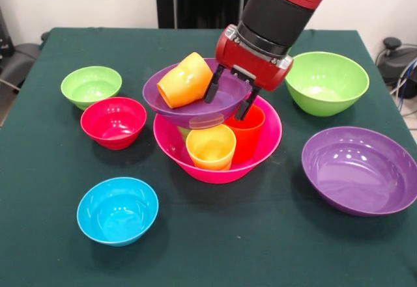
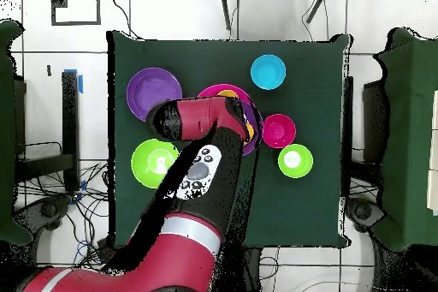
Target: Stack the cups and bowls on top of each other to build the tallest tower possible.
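The tower stands mid-table on the large hot-pink bowl (image 1: 264, 147). Inside it are a yellow-orange cup (image 1: 210, 147) and a red-orange cup (image 1: 247, 134), both upright. A purple bowl (image 1: 189, 108) rests tilted on top of them, and an orange cup (image 1: 185, 80) lies on its side in it. My gripper (image 1: 229, 97) is at that bowl's right rim, open. One finger is inside the bowl and the other is outside it, above the red-orange cup. In the overhead view the arm (image 2: 201, 169) hides the gripper and most of the stack.
Loose bowls ring the stack. A small light-green bowl (image 1: 91, 85) and a red bowl (image 1: 114, 122) are to its left. A blue bowl (image 1: 117, 210) is at the front left. A medium light-green bowl (image 1: 326, 82) and a second purple bowl (image 1: 360, 170) are on the right.
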